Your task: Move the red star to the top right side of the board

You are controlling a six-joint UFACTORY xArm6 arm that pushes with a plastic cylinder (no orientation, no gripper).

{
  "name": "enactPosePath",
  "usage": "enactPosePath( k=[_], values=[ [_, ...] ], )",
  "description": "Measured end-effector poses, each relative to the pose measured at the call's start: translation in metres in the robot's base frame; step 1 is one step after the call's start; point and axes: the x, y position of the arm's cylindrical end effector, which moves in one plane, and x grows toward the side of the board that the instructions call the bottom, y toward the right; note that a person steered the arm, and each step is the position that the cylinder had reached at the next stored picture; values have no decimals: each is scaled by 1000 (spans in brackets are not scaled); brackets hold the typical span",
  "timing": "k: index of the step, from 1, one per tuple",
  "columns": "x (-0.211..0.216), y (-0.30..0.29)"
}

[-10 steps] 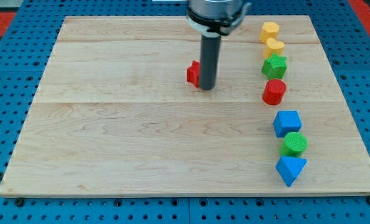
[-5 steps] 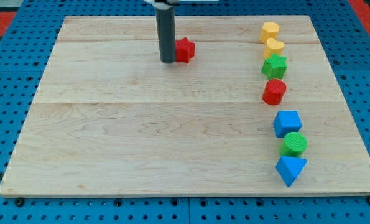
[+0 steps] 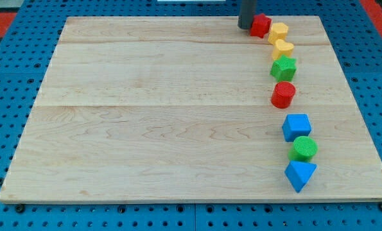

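Observation:
The red star (image 3: 261, 25) lies near the top edge of the wooden board (image 3: 146, 115), toward the view's right, touching or almost touching the upper yellow block (image 3: 278, 31). My tip (image 3: 245, 27) stands right against the star's left side. Only the lower end of the rod shows at the view's top.
A column of blocks runs down the board's right side: a second yellow block (image 3: 282, 48), a green star (image 3: 283, 67), a red cylinder (image 3: 283, 94), a blue cube (image 3: 296, 127), a green cylinder (image 3: 303, 149), a blue triangle (image 3: 300, 174). Blue pegboard surrounds the board.
The red star has moved from the board's upper middle to the right and up, to the top edge beside the yellow block. My tip followed on its left side.

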Motion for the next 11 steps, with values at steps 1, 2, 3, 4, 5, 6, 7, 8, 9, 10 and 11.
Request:
enactPosePath(
  k=[1,2,3,4,5,6,7,8,9,10,11],
  values=[
    [-12,5],
    [-19,11],
    [-21,26],
    [-23,45],
    [-23,45],
    [-23,39],
    [-15,10],
    [35,-58],
    [122,-109],
    [222,-141],
    [354,-135]
  ],
)
